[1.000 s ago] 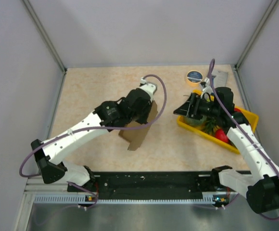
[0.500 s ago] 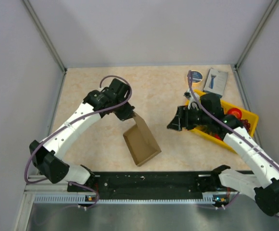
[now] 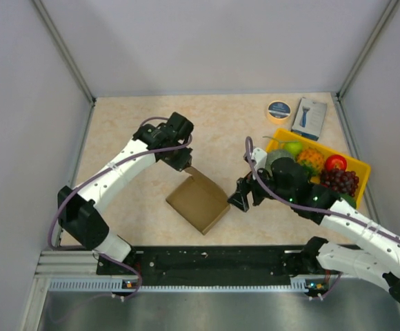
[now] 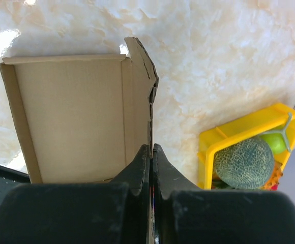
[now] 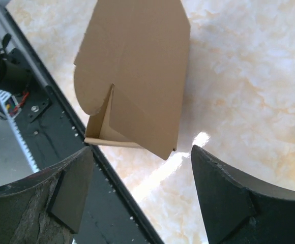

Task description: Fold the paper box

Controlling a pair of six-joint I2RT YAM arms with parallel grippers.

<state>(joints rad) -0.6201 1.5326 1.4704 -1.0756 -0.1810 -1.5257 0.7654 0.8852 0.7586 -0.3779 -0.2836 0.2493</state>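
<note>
The left tool (image 4: 151,152) pinches the side wall of the open brown cardboard box (image 4: 71,117), near a yellow plastic tray (image 4: 239,127) holding a green netted melon (image 4: 243,163).

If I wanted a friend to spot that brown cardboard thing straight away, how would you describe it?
Look at the beige table, toward the middle of its front edge. There sits the paper box, a shallow open carton, one wall pinched by the left gripper. It alone is plain brown cardboard, unlike the yellow fruit tray and blue-and-white box further right.
</note>
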